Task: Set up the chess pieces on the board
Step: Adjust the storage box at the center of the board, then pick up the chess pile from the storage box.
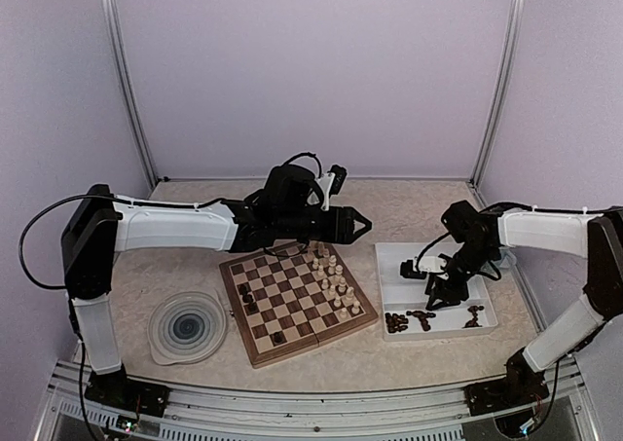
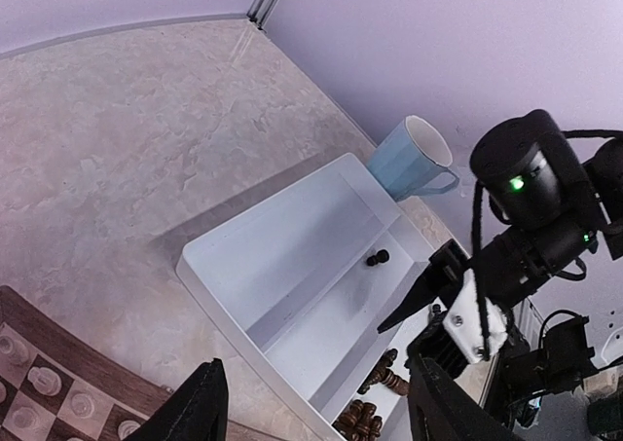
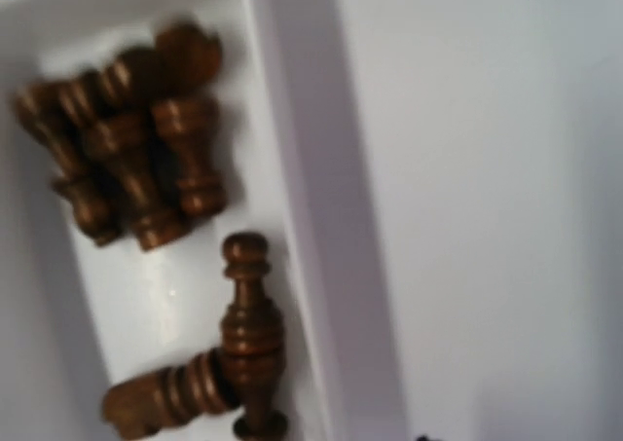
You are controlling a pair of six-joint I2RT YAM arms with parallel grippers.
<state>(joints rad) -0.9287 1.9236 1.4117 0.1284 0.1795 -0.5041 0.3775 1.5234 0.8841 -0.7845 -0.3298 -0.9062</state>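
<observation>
The board (image 1: 292, 300) lies at the table's middle, with several cream chess pieces (image 1: 332, 275) along its right side and a few dark ones (image 1: 246, 293) on its left. My left gripper (image 1: 361, 225) hangs open and empty above the table past the board's far right corner; its fingers (image 2: 195, 402) frame the white tray (image 2: 282, 256). My right gripper (image 1: 437, 287) hovers low over the tray (image 1: 389, 266); its fingers do not show in the right wrist view. Dark pieces (image 3: 127, 159) lie heaped in the near compartment, and one (image 3: 248, 334) lies by the divider.
A round blue-swirl plate (image 1: 188, 326) sits left of the board. A blue mug (image 2: 414, 157) stands to the right of the tray. One dark piece (image 2: 376, 258) lies alone in the tray's far compartment. Purple walls enclose the table.
</observation>
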